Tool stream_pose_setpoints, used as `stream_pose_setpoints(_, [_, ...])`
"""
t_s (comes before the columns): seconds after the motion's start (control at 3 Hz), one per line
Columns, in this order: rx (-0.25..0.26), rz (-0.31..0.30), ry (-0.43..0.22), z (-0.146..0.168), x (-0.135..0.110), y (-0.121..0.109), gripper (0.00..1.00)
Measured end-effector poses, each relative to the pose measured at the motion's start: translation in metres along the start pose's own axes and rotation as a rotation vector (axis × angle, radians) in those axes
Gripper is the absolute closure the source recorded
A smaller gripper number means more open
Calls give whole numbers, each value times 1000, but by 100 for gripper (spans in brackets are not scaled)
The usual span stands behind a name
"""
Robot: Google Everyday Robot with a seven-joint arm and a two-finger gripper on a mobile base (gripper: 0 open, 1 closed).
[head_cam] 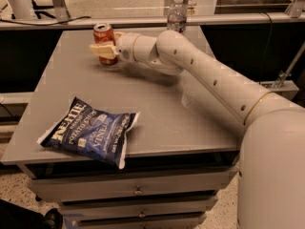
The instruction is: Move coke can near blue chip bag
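Nearest the camera, above a stack of drawers [138, 191], the blue chip bag [90, 132] lay flat and crumpled at the front left corner of the grey table [157, 113], one white edge close to the table's lip. It looked soft and puffed with air, so it would probably give and slide if bumped, and the can would be better set down beside it than against it. A wide stretch of tabletop lay between the bag and the far side, with the white arm [214, 80] reaching in across it from the right. At the far left of the table the coke can [102, 36] stood upright, well apart from the bag. The gripper [105, 46] was at the can, level with its middle, and a pale part of it crossed the front of the red wall; whether it had clamped on the can or merely sat around it could not be told. The can was likely light, with thin, smooth, rounded walls that would dent under hard pressure and slip under weak pressure. The best hold was therefore a moderate squeeze across the middle of its body, below the silver top, with the can kept vertical. Farther back, on the table near its rear edge, stood a clear water bottle [177, 15].
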State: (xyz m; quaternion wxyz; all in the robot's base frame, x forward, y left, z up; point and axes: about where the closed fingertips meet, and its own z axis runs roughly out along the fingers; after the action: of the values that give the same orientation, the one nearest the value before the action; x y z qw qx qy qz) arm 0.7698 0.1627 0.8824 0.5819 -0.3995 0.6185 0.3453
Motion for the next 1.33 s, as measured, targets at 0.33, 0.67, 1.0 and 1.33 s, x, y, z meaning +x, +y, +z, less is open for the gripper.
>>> stream_pose_setpoints(0.33, [-5, 18, -32, -16, -10, 10, 88])
stream_pose_setpoints(0.67, [-28, 38, -58, -47, -28, 35, 100])
stream_pose_setpoints(1.0, [-76, 39, -61, -79, -43, 77, 100])
stream_pose_setpoints(1.33, [-116, 56, -39, -114, -41, 123, 100])
